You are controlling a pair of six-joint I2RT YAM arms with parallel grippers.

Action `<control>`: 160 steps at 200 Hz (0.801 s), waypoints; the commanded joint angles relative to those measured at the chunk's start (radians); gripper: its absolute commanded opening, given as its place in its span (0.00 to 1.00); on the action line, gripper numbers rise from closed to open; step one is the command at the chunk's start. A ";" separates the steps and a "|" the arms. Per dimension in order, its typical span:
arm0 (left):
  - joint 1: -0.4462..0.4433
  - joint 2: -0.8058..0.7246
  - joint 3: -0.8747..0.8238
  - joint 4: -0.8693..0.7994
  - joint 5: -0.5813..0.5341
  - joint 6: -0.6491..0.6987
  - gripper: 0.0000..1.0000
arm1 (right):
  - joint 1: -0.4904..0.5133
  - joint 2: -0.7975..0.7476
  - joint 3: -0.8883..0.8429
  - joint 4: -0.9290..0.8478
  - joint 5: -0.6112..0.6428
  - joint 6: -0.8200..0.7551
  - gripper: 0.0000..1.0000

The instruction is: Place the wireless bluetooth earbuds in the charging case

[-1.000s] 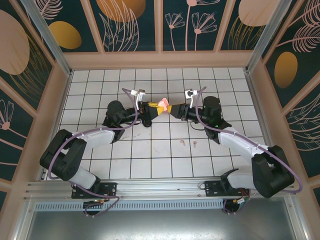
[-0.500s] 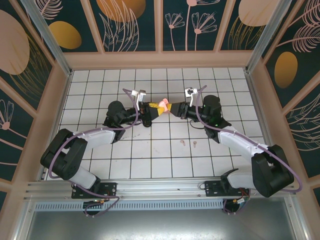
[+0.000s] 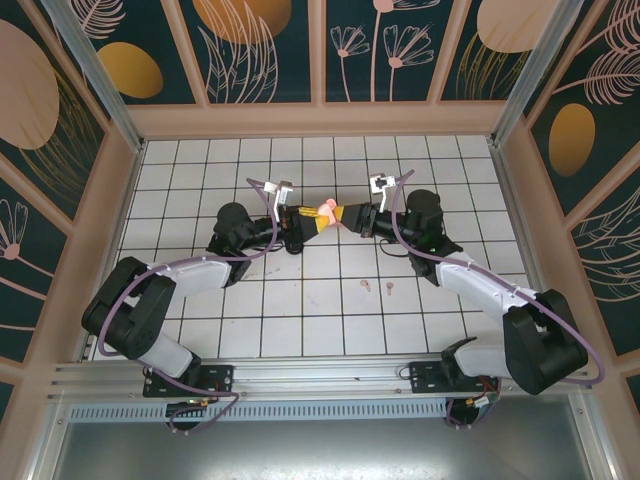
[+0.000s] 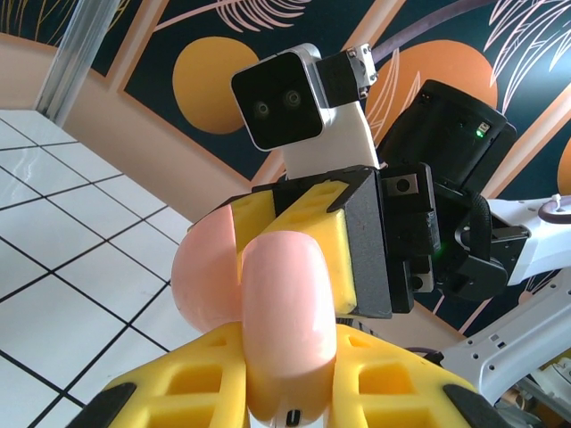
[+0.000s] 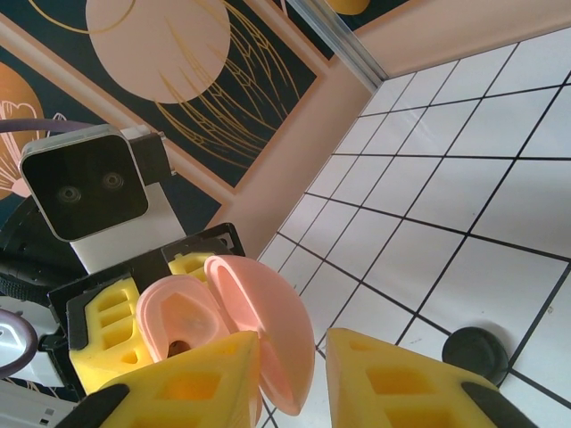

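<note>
A pale pink charging case hangs above the tiled floor between both arms, its lid swung open. My left gripper is shut on the case body. My right gripper straddles the open lid. One yellow finger touches the lid's inner face and a gap shows at the other finger, so it is open. The case's hollow faces the right wrist camera. What lies inside it is unclear. Two pale pink earbuds lie on the floor near the right arm.
A small round black case sits on the white tiles beneath the grippers, also seen from above. Pink walls with aluminium posts ring the floor.
My right gripper's jaws have narrowed round the pink lid. The left gripper keeps its hold on the case, and both arms have barely shifted.
</note>
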 commanded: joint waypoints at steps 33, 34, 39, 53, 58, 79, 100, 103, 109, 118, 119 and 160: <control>-0.007 0.016 0.005 0.079 0.001 -0.031 0.00 | 0.007 0.014 0.016 0.056 -0.026 0.011 0.27; -0.006 0.016 0.005 0.079 0.001 -0.030 0.00 | 0.007 0.014 0.016 0.056 -0.026 0.010 0.27; -0.007 0.016 0.005 0.079 -0.001 -0.030 0.00 | 0.007 0.016 0.015 0.057 -0.028 0.011 0.26; -0.007 0.015 0.007 0.080 -0.004 -0.031 0.00 | 0.007 0.014 0.012 0.059 -0.027 0.011 0.23; -0.007 0.015 0.007 0.079 -0.004 -0.031 0.00 | 0.007 0.014 0.012 0.058 -0.026 0.011 0.22; -0.007 0.018 0.010 0.081 -0.009 -0.032 0.00 | 0.008 0.013 0.010 0.057 -0.026 0.009 0.18; -0.007 0.020 0.014 0.082 -0.014 -0.033 0.00 | 0.007 0.011 0.010 0.057 -0.031 0.008 0.07; -0.008 0.020 0.014 0.083 -0.016 -0.033 0.00 | 0.008 0.010 0.010 0.057 -0.031 0.008 0.06; -0.008 0.022 0.015 0.084 -0.016 -0.033 0.00 | 0.008 0.010 0.009 0.055 -0.030 0.008 0.03; -0.008 0.023 0.016 0.084 -0.015 -0.036 0.00 | 0.007 0.007 0.008 0.053 -0.026 0.007 0.01; -0.008 0.023 0.016 0.084 -0.016 -0.035 0.00 | 0.007 0.007 0.009 0.053 -0.025 0.007 0.01; -0.010 0.034 0.019 0.078 -0.033 -0.040 0.06 | 0.005 0.004 0.036 0.025 -0.018 -0.007 0.00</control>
